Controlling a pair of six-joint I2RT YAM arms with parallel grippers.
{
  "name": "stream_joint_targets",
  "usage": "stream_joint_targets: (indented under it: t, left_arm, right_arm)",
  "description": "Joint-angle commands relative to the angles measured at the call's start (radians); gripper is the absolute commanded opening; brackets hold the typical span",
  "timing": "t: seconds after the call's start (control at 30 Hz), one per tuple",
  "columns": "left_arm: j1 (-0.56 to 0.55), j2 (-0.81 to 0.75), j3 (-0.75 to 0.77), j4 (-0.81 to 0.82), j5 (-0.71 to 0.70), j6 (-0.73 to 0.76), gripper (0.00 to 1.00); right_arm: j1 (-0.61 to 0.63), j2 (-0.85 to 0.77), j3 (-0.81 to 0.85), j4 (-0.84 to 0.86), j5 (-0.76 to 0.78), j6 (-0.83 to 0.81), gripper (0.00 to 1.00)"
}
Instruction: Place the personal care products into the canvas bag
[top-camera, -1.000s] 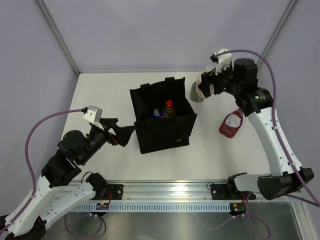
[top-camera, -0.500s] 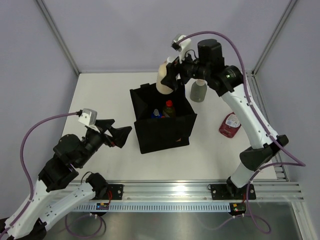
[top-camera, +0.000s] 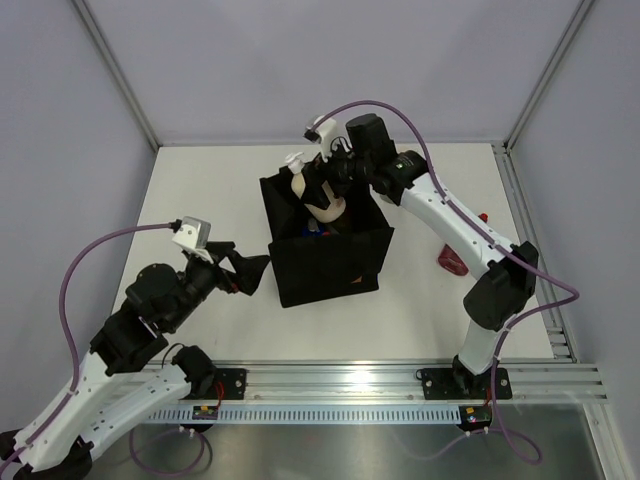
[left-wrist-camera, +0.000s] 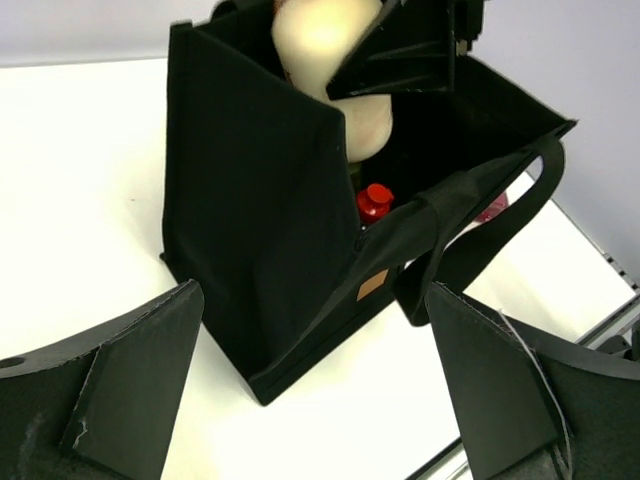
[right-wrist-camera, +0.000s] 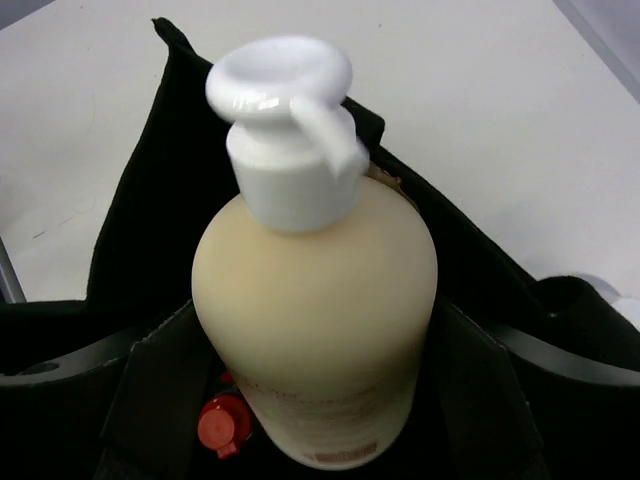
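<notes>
The canvas bag stands open in the middle of the table. My right gripper is shut on the cream white-capped bottle and holds it tilted in the bag's mouth. In the right wrist view the cream bottle fills the space between the fingers, over the bag and a red cap inside it. The flat dark red bottle lies right of the bag, partly under the right arm. My left gripper is open, just left of the bag, with nothing in it.
The left wrist view shows the bag's handle hanging over its near side and the red cap inside. A metal rail runs along the near table edge. Frame posts and grey walls enclose the back.
My right arm has swung left from the far right of the table, carrying the cream bottle, and has lowered it into the bag's mouth. The left arm has hardly moved.
</notes>
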Motion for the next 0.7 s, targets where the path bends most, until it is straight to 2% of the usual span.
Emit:
stream_joint_targets:
  t: [0.0, 0.07, 0.2, 0.47, 0.6, 0.67]
  left_arm:
    - [0.002, -0.010, -0.019, 0.053, -0.002, 0.013, 0.99]
    - [0.002, -0.018, -0.025, 0.054, -0.010, 0.013, 0.99]
    - [0.004, -0.017, -0.027, 0.059, -0.008, 0.013, 0.99]
    - [0.004, -0.013, -0.028, 0.058, -0.007, 0.005, 0.99]
    - [0.002, -0.027, -0.030, 0.051, -0.015, 0.002, 0.99]
    - [0.002, -0.032, -0.034, 0.051, -0.018, 0.001, 0.99]
  right_arm:
    - [0.009, 0.023, -0.044, 0.010, -0.086, 0.039, 0.00]
    - [0.012, -0.016, -0.071, 0.076, -0.187, 0.067, 0.00]
    - [0.012, -0.016, -0.026, 0.102, -0.377, 0.171, 0.00]
    - [0.022, 0.000, -0.018, 0.226, -0.473, 0.388, 0.00]
    - [0.048, 0.000, -0.113, 0.225, -0.433, 0.322, 0.01]
    - [0.050, 0.016, -0.156, 0.186, -0.415, 0.259, 0.06]
